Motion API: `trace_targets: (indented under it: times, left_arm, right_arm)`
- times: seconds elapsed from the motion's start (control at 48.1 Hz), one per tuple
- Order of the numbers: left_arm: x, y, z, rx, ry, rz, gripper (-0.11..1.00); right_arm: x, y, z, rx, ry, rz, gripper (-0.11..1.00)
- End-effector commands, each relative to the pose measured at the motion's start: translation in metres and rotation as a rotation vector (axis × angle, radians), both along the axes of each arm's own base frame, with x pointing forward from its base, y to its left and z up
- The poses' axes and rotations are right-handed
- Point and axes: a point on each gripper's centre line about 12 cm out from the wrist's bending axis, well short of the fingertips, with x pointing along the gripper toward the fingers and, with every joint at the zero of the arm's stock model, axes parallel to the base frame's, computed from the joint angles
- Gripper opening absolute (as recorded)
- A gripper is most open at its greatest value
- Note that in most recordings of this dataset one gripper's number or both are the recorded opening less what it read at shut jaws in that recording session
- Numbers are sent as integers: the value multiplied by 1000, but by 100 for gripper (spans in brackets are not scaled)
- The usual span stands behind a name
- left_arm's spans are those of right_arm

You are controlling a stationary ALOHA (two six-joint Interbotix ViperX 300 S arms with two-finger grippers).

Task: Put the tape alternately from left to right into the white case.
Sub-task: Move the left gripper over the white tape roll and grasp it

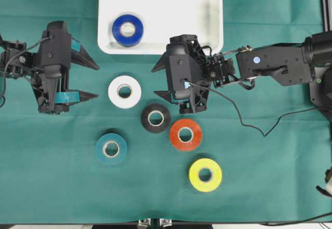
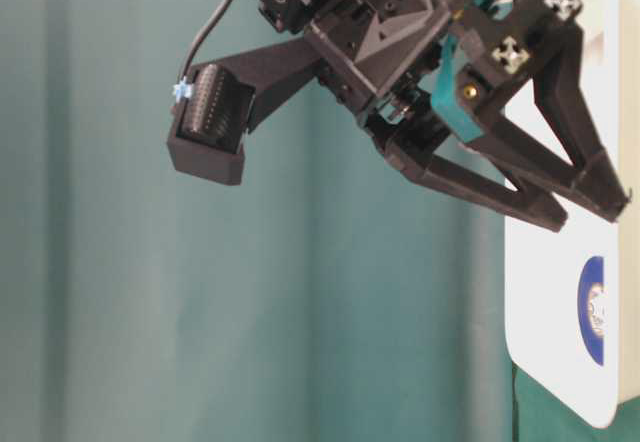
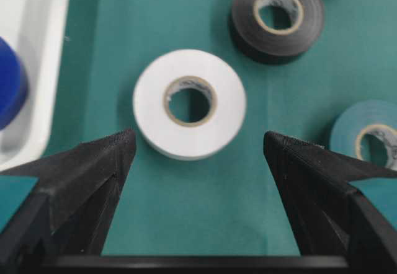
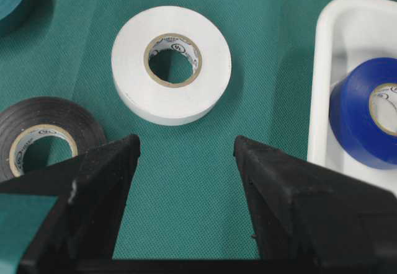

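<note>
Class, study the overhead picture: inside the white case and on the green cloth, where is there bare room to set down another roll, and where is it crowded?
The white case is bare right of and behind the blue roll. The cloth lies bare left of the teal roll and right of the yellow roll. Crowded: the middle, where white, black and red-orange rolls cluster beside the right gripper.

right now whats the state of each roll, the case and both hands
blue roll: lying flat in the case
white roll: flat on the cloth, outside the case, between the two hands
black roll: flat on the cloth, touching the red roll
red roll: flat on the cloth
teal roll: flat on the cloth
yellow roll: flat on the cloth
case: holds only the blue roll
left hand: open, empty
right hand: open, empty
</note>
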Motion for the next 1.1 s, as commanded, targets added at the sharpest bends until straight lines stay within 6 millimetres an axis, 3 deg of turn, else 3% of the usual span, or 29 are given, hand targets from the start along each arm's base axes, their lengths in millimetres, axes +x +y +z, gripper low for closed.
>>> trace_targets:
  times: [0.0,0.27,0.603,1.082]
  left_arm:
    - [7,-7,10,-11,-31,-15,66]
    - [19,-27,-7,-78,32,-16,66]
    - [44,-36,-22,-71,82,-29,66]
    - [66,-15,-53,-9,156,-10,66]
  right_arm:
    - [1,2,15,4,-41,4,69]
    - [1,2,16,5,-45,5,69]
    - [1,2,15,4,-41,4,69]
    - [0,3,14,5,-39,8,69]
